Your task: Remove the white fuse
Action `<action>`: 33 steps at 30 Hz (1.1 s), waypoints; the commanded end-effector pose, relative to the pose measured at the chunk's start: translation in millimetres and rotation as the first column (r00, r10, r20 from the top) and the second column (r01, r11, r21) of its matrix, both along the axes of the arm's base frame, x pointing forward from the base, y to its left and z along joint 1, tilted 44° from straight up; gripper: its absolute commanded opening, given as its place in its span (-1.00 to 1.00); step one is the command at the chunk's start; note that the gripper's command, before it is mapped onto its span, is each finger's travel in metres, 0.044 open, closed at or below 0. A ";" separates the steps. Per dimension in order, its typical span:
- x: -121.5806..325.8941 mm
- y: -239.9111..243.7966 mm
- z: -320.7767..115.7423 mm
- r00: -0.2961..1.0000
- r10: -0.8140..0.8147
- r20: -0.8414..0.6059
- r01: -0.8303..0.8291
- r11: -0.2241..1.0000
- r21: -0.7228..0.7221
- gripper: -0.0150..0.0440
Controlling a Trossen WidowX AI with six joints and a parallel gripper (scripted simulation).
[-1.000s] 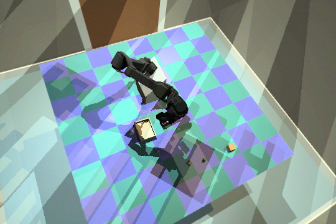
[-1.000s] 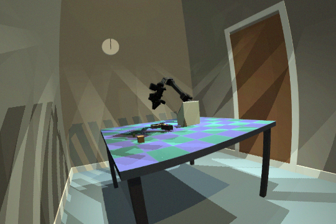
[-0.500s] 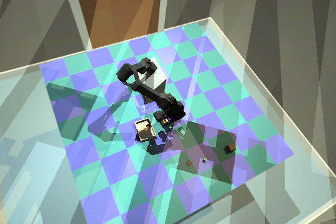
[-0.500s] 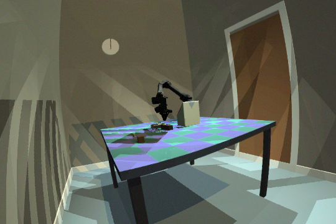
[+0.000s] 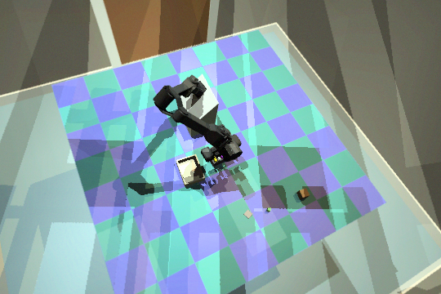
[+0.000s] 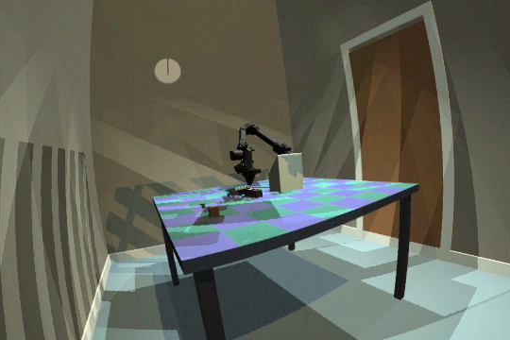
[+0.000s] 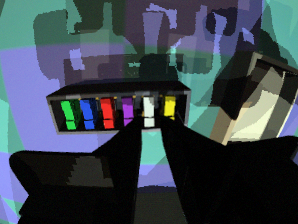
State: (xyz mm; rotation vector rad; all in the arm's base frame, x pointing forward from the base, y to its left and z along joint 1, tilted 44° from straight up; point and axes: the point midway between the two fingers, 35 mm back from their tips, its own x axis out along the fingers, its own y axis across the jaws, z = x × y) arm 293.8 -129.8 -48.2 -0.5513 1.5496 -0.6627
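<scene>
Six fuses stand in the fuse block [image 7: 119, 111]; the white fuse [image 7: 148, 111] sits fifth, seated, at twelve o'clock of the narrow, empty jaws. Tray [image 7: 260, 111] lies at three o'clock.

White fuse [image 7: 148, 111] upright in block [image 7: 120, 111]

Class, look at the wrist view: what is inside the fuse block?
The fuse block holds six upright fuses in a row: green, blue, red, purple, the white fuse and yellow. Only their tops show; their lower ends are hidden in the block. The gripper hangs above the white one.
</scene>
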 end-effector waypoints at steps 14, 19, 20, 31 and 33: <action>-4.4 -12.8 -12.8 1.000 0.000 -0.013 0.000 1.000 0.003 -0.25; -4.5 -13.3 -13.2 1.000 0.000 -0.013 0.000 1.000 0.003 -0.25; -4.5 -13.3 -13.2 1.000 0.000 -0.013 0.000 1.000 0.003 -0.25; -4.7 -14.9 -14.8 1.000 0.000 -0.013 0.000 1.000 0.003 -0.25; -4.8 -16.1 -16.1 1.000 0.000 -0.013 0.000 1.000 0.003 -0.25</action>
